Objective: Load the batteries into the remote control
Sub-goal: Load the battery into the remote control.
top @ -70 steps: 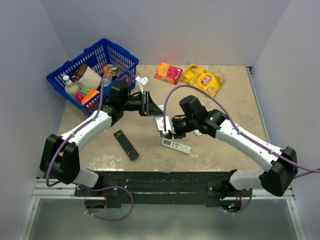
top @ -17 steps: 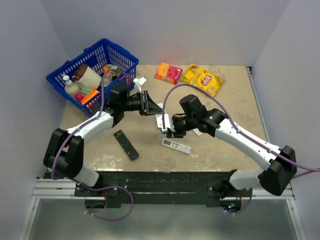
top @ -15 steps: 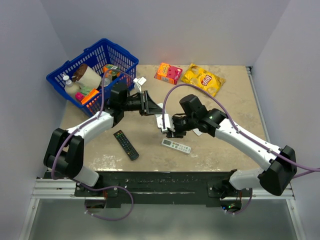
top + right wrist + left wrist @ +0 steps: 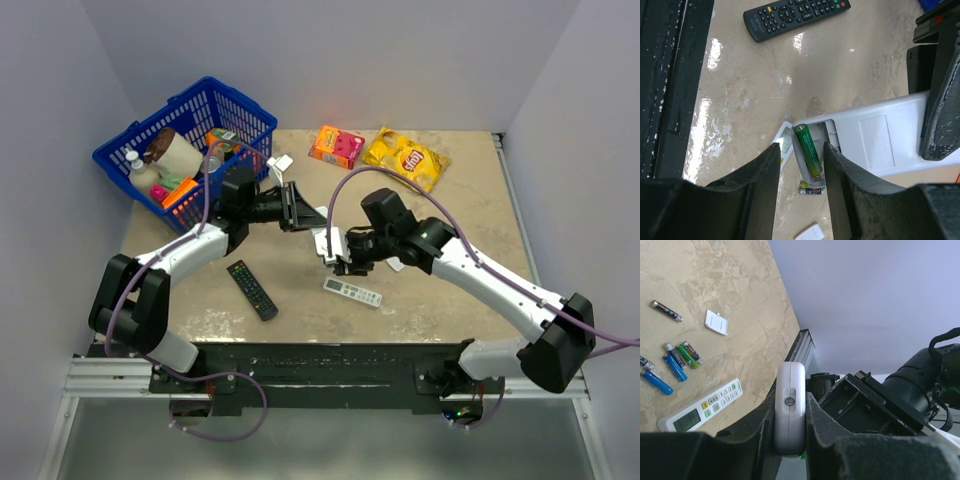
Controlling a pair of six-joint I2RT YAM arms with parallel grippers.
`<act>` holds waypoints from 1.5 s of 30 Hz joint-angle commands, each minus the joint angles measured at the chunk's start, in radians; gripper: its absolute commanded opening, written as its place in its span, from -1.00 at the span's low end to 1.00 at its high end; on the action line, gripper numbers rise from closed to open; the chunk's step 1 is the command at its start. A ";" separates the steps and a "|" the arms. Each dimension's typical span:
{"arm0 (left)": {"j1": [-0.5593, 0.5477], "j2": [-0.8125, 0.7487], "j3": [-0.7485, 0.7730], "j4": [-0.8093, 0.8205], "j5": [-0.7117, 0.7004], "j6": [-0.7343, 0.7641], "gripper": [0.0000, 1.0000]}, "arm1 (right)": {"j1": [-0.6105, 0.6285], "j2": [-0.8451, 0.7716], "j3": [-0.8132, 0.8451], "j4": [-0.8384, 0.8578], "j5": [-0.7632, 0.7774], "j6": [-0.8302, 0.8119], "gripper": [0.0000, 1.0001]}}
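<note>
My left gripper [image 4: 291, 208] is shut on the remote control [image 4: 325, 241], holding the white body above the table with its plain back up. In the left wrist view only the remote's narrow edge [image 4: 790, 385] shows between the fingers. My right gripper [image 4: 801, 150] stands open astride the open battery compartment. A green battery [image 4: 808, 150] lies in that compartment, clear of both fingers. Loose batteries lie on the table: blue ones [image 4: 676, 367], a green one [image 4: 690, 355] and a dark one [image 4: 666, 311].
A slimmer white remote [image 4: 352, 292] and a black remote [image 4: 251, 289] lie near the front. A small white cover [image 4: 716, 321] lies by the batteries. A blue basket [image 4: 255, 115] of groceries stands back left; an orange box [image 4: 336, 146] and yellow bag [image 4: 405, 158] at the back.
The left arm's elbow has moved slightly right since the earliest frame. Both grippers and the remote stay almost where they were, the right one shifting only slightly.
</note>
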 commanded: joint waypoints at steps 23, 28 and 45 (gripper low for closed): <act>0.001 0.003 -0.055 0.067 0.056 -0.078 -1.00 | -0.033 -0.143 0.065 0.169 0.030 0.196 0.06; 0.002 -0.023 -0.065 0.074 0.019 -0.092 -1.00 | -0.035 -0.189 0.083 0.278 0.253 0.602 0.53; 0.005 -0.147 -0.167 0.200 -0.200 -0.215 -1.00 | -0.032 -0.275 -0.064 0.312 0.390 1.246 0.96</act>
